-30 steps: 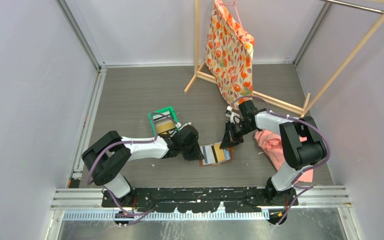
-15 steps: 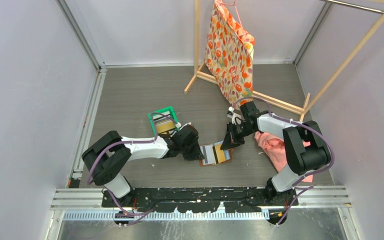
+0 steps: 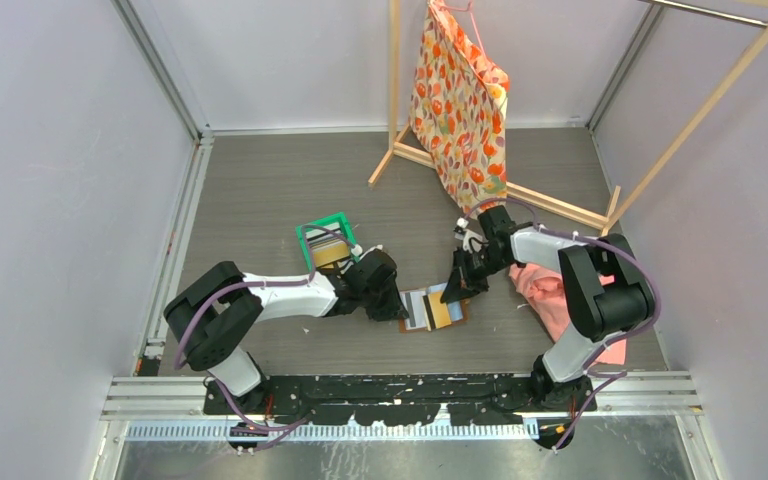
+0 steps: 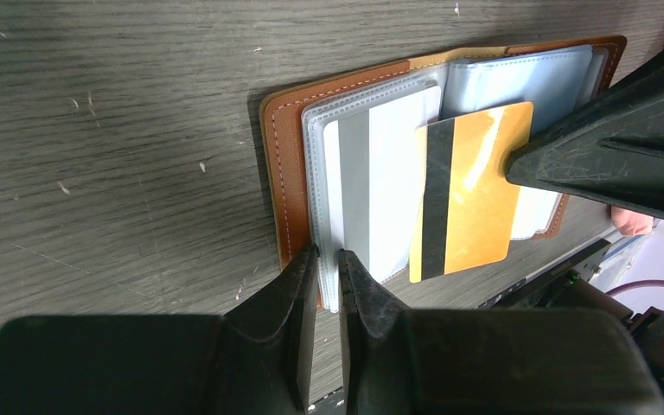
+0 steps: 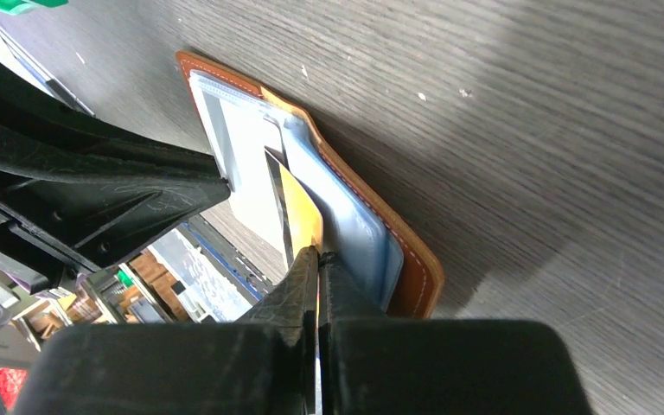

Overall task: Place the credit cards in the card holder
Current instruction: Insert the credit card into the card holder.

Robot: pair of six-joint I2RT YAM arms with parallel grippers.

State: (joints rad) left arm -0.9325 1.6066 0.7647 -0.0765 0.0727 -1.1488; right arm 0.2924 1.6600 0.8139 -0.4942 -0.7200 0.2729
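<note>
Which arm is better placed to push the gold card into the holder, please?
Right: the right gripper is shut on the gold card, lying over the open holder. The left gripper pinches the holder's edge.

White arm links (image 3: 285,293), black joints (image 3: 222,300), purple cables (image 3: 192,335) — matte black, scuffed claw fingers (image 4: 294,298)

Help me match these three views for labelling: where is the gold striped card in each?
Top external: gold card, centre, between the two arms.
Left wrist: right of centre, over the clear sleeves.
Right wrist: centre, seen edge-on just above the fingers.
Shared landmark: the brown card holder under it.
</note>
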